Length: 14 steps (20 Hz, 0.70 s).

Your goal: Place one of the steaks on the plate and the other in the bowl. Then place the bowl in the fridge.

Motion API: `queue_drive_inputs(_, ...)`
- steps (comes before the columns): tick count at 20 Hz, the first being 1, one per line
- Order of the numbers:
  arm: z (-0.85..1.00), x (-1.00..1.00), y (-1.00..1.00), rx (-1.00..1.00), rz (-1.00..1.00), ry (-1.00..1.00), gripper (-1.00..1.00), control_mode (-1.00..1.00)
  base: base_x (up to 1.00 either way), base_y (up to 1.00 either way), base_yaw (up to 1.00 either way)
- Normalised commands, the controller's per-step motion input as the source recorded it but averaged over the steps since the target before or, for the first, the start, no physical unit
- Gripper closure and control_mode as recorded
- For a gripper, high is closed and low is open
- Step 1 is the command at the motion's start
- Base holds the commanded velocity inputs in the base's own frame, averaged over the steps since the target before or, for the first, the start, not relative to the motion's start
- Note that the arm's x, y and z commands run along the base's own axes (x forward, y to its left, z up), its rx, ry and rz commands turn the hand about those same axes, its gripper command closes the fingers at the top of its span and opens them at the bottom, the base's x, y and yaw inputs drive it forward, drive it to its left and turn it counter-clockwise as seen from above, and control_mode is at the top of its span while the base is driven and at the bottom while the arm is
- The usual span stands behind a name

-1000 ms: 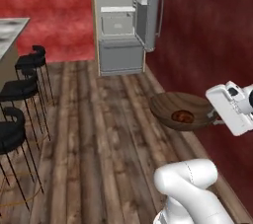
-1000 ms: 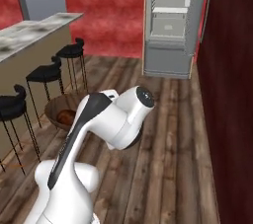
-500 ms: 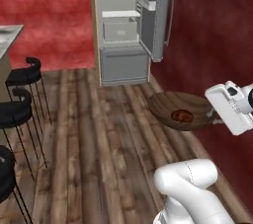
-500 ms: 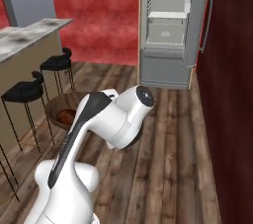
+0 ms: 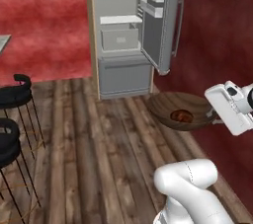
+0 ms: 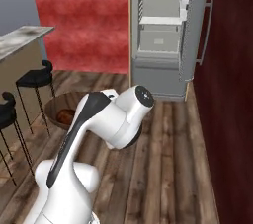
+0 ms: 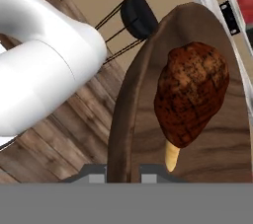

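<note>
My gripper (image 5: 214, 117) is shut on the rim of the dark brown wooden bowl (image 5: 165, 105) and holds it in the air, to the right of the floor's middle. A dark reddish-brown chicken drumstick (image 5: 182, 116) lies inside it. In the hand view the bowl's rim (image 7: 127, 99) runs up from between my fingertips (image 7: 123, 171), with the drumstick (image 7: 190, 92) just right of it. From the right base view the bowl (image 6: 55, 105) and drumstick (image 6: 64, 116) sit left of the arm. The grey fridge (image 5: 123, 35) stands ahead with its door open, pale shelves showing (image 6: 160, 20). The plate is out of view.
Black bar stools (image 5: 14, 94) stand at the left on the wooden floor, by a counter (image 6: 20, 40) with a pale top. The open fridge door (image 5: 165, 25) juts out on the right, near a dark red wall (image 6: 232, 94).
The whole picture has shifted: the base has driven toward the fridge, which now looks larger and closer. The bowl with the drumstick has stayed in my shut gripper.
</note>
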Motion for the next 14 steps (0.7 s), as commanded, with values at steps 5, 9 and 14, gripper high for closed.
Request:
queue_drive_inputs(5, 0.00, 0.00, 0.00, 0.00, 0.00, 0.00, 1.00, 1.00, 1.00, 0.14, -0.07)
queue_drive_inputs(9, 0.00, 0.00, 0.00, 0.00, 0.00, 0.00, 1.00, 1.00, 1.00, 0.18, -0.08)
queue_drive_inputs(14, 0.00, 0.00, 0.00, 0.00, 0.00, 0.00, 1.00, 1.00, 1.00, 0.45, 0.00)
